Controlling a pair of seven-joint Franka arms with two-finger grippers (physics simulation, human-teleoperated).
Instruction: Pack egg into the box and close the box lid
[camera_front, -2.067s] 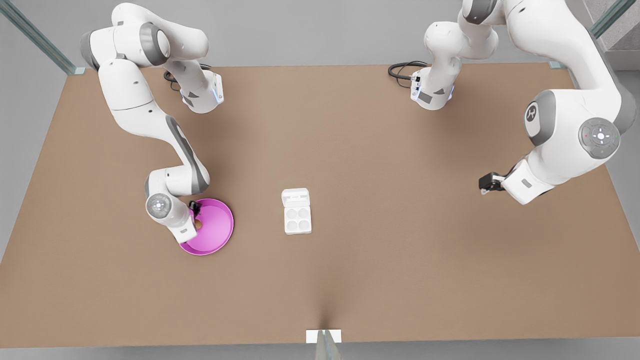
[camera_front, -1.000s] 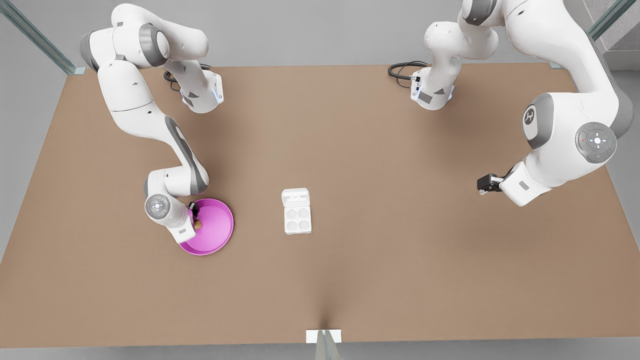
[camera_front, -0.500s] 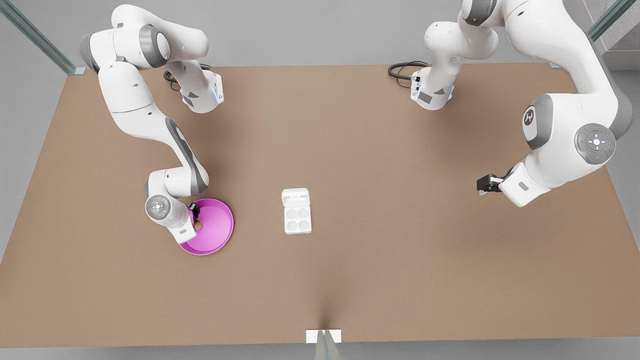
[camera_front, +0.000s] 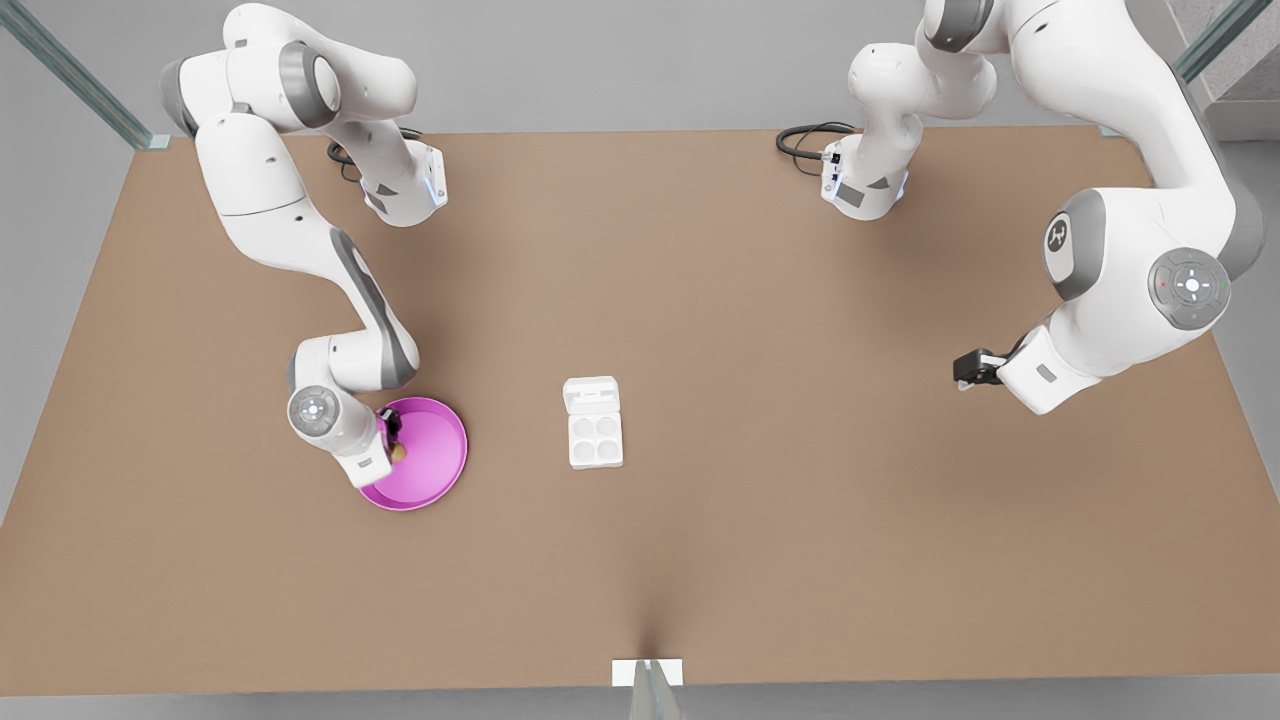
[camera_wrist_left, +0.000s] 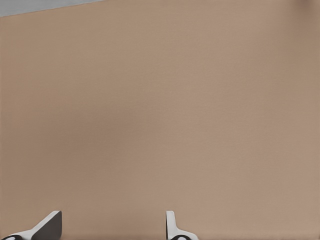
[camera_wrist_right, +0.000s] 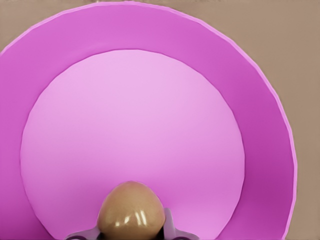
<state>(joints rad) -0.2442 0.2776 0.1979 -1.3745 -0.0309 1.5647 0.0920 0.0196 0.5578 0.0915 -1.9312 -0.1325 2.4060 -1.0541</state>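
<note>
My right gripper (camera_front: 396, 440) is over the pink plate (camera_front: 435, 470), at the plate's side toward the table's left edge in the front view, and its fingers (camera_wrist_right: 172, 231) are clamped on the egg (camera_wrist_right: 131, 210). In the right wrist view the tan-brown egg sits between the two pads with its narrower end toward the plate's centre, so its long axis runs out along the fingers; I cannot tell whether it touches the plate floor or is just above it. In the front view the egg (camera_front: 399, 453) is a small brown spot just beside my wrist.

The box (camera_front: 594, 438) lies near the middle of the table, well apart from the plate, its long side running from the near edge toward the far edge. Its four cups face up, and the box lid (camera_front: 591, 394) is folded out flat on the side toward the far edge.

My left gripper (camera_front: 966, 372) waits near the table's right edge in the front view, above bare table (camera_wrist_left: 160, 115), its fingers (camera_wrist_left: 172, 227) spread apart.
</note>
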